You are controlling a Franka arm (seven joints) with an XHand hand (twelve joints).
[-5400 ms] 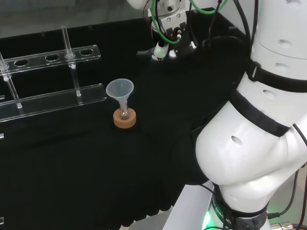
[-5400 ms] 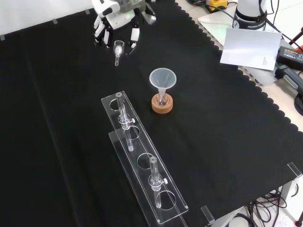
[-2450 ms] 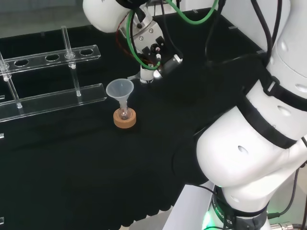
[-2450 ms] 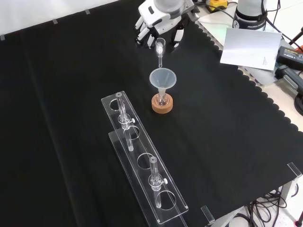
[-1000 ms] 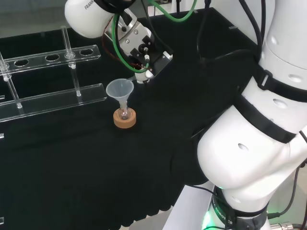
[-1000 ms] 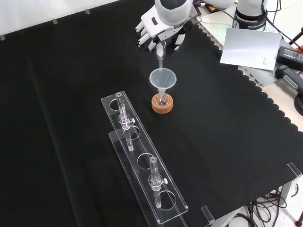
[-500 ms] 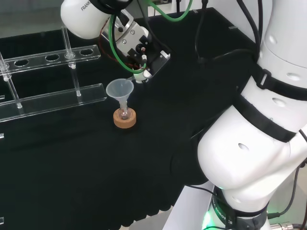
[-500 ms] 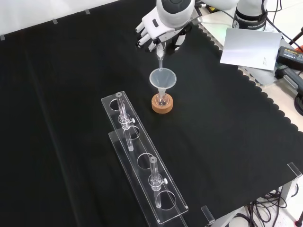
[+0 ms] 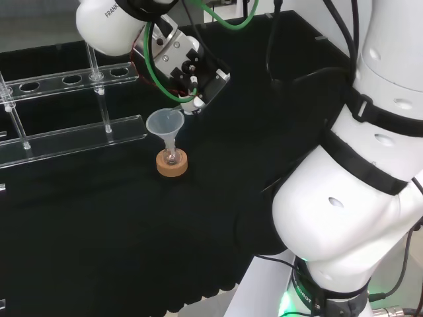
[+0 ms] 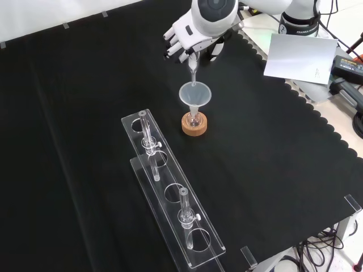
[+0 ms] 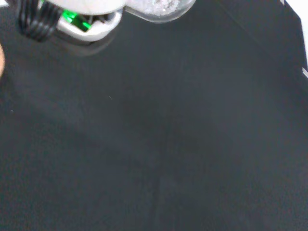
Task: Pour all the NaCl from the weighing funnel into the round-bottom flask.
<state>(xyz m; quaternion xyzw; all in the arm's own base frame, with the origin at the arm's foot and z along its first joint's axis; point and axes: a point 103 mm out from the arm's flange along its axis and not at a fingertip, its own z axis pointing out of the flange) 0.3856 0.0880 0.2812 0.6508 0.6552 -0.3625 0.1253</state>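
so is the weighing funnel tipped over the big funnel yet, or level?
Tipped. In the front view the weighing funnel, held by the hand, points steeply down, its tip at the plastic funnel mouth.

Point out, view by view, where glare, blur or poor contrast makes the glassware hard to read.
Head view: the clear rack catches pale reflections, and the funnel stands out against the black cloth. Front view: the weighing funnel under the hand is thin and faint. Wrist view: a blurred white part of the hand and a soft-edged bowl of white grains; the cloth looks even and dim.
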